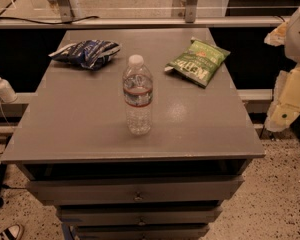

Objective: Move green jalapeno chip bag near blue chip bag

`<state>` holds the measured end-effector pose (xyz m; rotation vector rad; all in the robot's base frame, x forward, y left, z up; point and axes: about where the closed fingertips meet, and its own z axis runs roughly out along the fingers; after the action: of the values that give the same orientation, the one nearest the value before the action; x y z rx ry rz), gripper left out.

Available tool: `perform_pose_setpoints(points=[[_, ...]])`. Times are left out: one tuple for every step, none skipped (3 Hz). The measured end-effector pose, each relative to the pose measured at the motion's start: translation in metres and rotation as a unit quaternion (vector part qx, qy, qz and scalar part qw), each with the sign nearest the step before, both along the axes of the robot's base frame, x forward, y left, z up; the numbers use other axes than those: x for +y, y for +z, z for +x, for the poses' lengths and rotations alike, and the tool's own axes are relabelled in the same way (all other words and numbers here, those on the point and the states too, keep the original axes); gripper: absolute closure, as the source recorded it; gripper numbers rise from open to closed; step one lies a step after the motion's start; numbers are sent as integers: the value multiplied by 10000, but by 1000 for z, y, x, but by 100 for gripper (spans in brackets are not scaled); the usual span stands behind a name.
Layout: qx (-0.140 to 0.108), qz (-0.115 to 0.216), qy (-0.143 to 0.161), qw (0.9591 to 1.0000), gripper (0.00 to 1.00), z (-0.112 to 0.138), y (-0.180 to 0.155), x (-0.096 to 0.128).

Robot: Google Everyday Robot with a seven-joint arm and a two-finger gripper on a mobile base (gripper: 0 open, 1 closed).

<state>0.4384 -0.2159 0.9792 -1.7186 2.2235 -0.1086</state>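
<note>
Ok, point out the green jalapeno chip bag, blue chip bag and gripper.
green jalapeno chip bag (pixel 198 61): camera view, middle of its printed face.
blue chip bag (pixel 86 52): camera view, middle of its wrinkled front.
gripper (pixel 282 115): camera view, pale body at the right edge.

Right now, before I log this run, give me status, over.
Gripper off right edge of table. Green jalapeno chip bag back right, blue chip bag back left, apart. Water bottle upright mid-table, just forward of their line.
</note>
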Motion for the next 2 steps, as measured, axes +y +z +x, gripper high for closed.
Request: perform_pose_setpoints(points=[[-1,0,0,10000,0,0,0,0],[-126,193,-81,9997,0,10,-5,-4]])
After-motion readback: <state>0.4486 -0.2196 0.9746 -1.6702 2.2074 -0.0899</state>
